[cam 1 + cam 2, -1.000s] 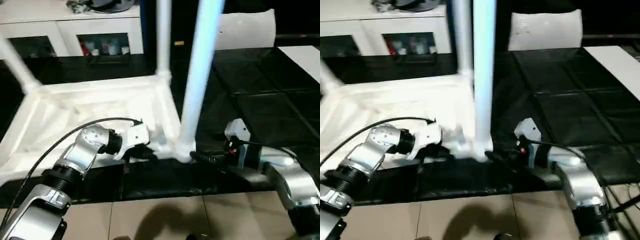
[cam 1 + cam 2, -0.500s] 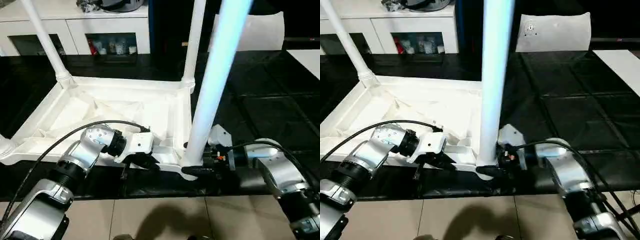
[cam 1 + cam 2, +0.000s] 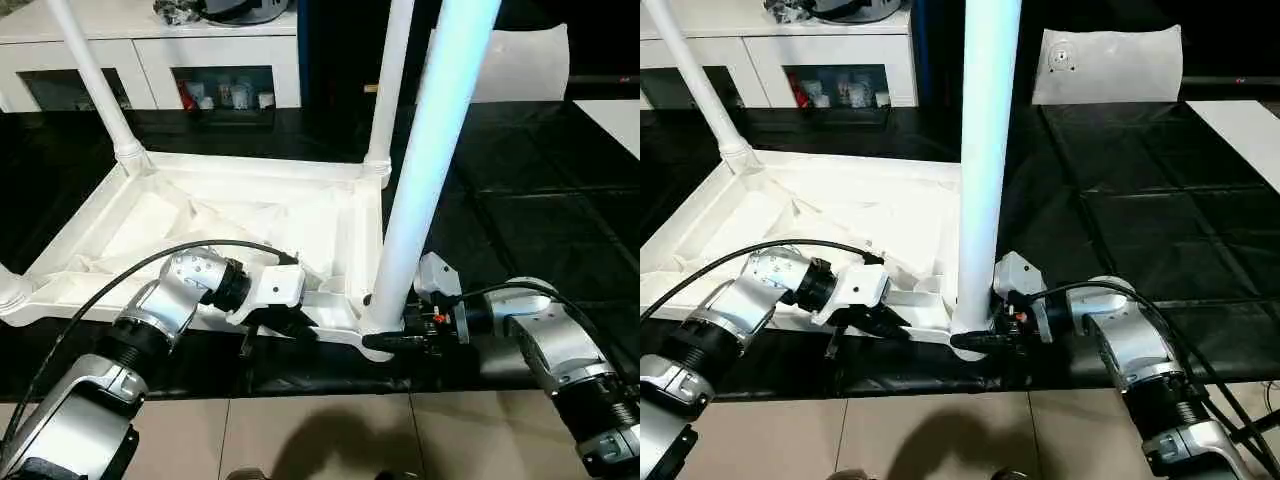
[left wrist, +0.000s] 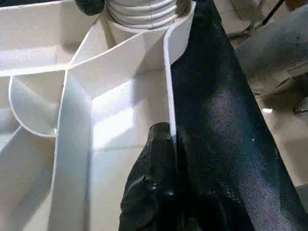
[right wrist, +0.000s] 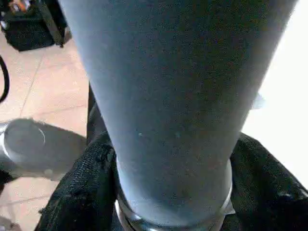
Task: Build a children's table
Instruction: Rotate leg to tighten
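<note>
We have the children's table (image 3: 230, 215) lying upside down on the black tabletop (image 3: 520, 200), ribbed underside up. Three legs already stand upright in its corner sockets: the far-left one (image 3: 95, 80), the far-right one (image 3: 388, 85) and the near-right leg (image 3: 430, 170), thick and close to our head camera. At the near-left corner (image 3: 12, 292) we see a rounded socket cut off by the picture's edge, and we cannot tell whether it carries a leg; by our judgement the build is mostly done, with that corner to settle and the table to turn upright.

Our left end effector (image 3: 285, 322) is pressed together on the thin near rim of the table, pinching the wall from both sides, forearm reaching in low from the left. Our right end effector (image 3: 392, 340) comes in level from the right, its black fingers (image 5: 79, 192) straddling the base of the near-right leg just above the socket.
</note>
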Tool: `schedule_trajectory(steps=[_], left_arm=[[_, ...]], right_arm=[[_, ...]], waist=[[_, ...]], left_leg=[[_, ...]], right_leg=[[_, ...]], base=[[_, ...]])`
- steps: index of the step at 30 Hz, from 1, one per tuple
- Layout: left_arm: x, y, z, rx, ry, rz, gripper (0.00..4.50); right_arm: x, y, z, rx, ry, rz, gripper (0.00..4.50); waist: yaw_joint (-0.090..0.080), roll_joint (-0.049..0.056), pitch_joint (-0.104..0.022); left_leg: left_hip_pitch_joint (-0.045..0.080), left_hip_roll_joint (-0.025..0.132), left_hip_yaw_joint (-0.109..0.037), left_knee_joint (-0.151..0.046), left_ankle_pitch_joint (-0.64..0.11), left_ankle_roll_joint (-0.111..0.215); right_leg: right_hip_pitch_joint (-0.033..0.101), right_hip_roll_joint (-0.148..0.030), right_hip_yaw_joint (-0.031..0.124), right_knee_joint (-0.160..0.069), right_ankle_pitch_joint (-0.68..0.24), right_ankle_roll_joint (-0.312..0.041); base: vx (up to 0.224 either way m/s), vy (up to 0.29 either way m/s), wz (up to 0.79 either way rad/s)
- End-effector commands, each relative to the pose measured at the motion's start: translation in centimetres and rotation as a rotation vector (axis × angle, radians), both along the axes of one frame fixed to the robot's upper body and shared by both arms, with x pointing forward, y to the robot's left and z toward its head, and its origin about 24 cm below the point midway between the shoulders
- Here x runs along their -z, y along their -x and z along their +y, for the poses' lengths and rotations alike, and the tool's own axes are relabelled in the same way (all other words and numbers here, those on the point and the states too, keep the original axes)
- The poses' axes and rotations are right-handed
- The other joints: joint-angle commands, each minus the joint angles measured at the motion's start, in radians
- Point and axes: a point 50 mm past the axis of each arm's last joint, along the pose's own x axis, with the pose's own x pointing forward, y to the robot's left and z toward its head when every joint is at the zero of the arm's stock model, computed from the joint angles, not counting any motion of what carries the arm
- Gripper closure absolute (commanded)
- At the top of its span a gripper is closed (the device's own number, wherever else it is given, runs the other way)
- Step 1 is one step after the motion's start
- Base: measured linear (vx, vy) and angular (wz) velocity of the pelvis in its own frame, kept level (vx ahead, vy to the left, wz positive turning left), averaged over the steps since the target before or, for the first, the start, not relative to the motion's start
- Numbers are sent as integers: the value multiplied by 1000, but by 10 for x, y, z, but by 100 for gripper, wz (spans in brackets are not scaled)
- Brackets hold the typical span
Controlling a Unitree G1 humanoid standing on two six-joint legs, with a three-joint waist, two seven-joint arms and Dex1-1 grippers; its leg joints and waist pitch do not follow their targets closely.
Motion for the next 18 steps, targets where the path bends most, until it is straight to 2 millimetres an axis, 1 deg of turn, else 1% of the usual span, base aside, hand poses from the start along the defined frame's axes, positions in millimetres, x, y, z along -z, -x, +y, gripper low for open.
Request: schedule_trajectory(steps=[1,2,3,4,5,6,7,8,9,10,11,12,13,14,15,16,17,18], left_arm=[[-10,-4,-7,-25,45,-17,450],[-10,-5,-7,-56,56,-18,450],[-12,-9,-8,-126,79,-21,450],[-11,-11,-10,-191,89,-16,450],[-11,-12,-12,-232,105,-8,450],[-12,-13,-15,-270,126,-4,450],[-13,-14,-17,-296,141,-3,450],[-13,-15,-20,-322,155,-2,450],[-14,-17,-25,-377,174,-5,450],[-16,-19,-29,-412,188,-6,450],[-18,-22,-34,-466,214,-3,450],[-19,-23,-38,-500,229,3,450],[-22,-26,-44,-555,244,-6,450],[-22,-26,-44,-555,244,-6,450],[-23,-28,-46,-577,243,-17,450],[-23,-30,-51,-620,237,-40,450],[-23,-30,-54,-644,232,-51,450],[-23,-32,-58,-684,221,-72,450]], right_arm=[[-3,1,10,26,-96,30,176],[-3,1,13,48,-112,34,177],[-2,1,20,100,-145,43,177],[1,0,29,162,-171,40,178],[3,-1,35,205,-177,36,178],[5,-3,40,249,-174,32,178],[7,-6,44,290,-172,35,178],[9,-8,48,330,-170,38,178],[12,-13,55,415,-175,53,178],[13,-17,60,463,-181,67,178],[14,-20,68,515,-187,82,178],[14,-22,73,540,-188,87,178],[14,-26,81,593,-175,90,178],[14,-26,81,593,-175,90,178],[14,-28,86,620,-172,98,178],[14,-32,93,684,-158,106,178],[14,-35,97,724,-147,108,178],[12,-38,104,769,-165,120,178]], waist=[[-2,0,-77],[-4,-4,-76],[-4,-5,-75],[-6,-4,-73],[-11,0,-73],[-16,-3,-73],[-23,-2,-70],[-27,-3,-71],[-36,-3,-70],[-49,-2,-71],[-54,-6,-72],[-65,-3,-71],[-71,-2,-73],[-73,-2,-73],[-73,1,-74],[-75,0,-75],[-78,2,-75],[-80,2,-74]], left_leg=[[-14,2,17,-65,-106,84],[-15,3,20,-66,-108,83],[-15,3,18,-67,-111,75],[-15,3,17,-69,-111,64],[-11,-3,17,-68,-123,54],[-12,-5,17,-68,-126,48],[-13,-9,17,-68,-135,43],[-15,-9,17,-68,-136,39],[-16,-13,16,-67,-138,40],[-19,-11,14,-67,-132,34],[-20,-13,14,-66,-131,36],[-20,-12,14,-66,-123,35],[-22,-15,14,-63,-117,42],[-20,-16,15,-63,-111,46],[-22,-16,14,-63,-106,51],[-21,-14,15,-63,-87,60],[-21,-11,13,-65,-80,57],[-18,-12,15,-64,-89,57]], right_leg=[[70,-48,52,-66,-349,-114],[70,-47,54,-69,-348,-111],[72,-48,53,-68,-352,-111],[70,-49,53,-70,-366,-105],[69,-48,48,-76,-399,-92],[70,-47,47,-78,-410,-87],[70,-46,43,-84,-442,-74],[72,-47,43,-83,-446,-68],[72,-46,40,-88,-456,-60],[71,-46,40,-85,-444,-67],[74,-45,39,-86,-444,-63],[71,-46,41,-82,-433,-74],[74,-44,39,-85,-426,-74],[72,-44,41,-85,-419,-76],[73,-45,41,-83,-411,-79],[73,-42,43,-80,-378,-88],[72,-43,45,-77,-364,-97],[69,-43,45,-78,-365,-101]], base=[[0,0,0],[0,0,0],[0,0,0],[0,0,0],[0,0,0],[0,0,0],[0,0,0],[0,0,0],[0,0,0],[0,0,0],[0,0,0],[0,0,0],[0,0,0],[0,0,0],[0,0,0],[0,0,0],[0,0,0],[0,0,0]])
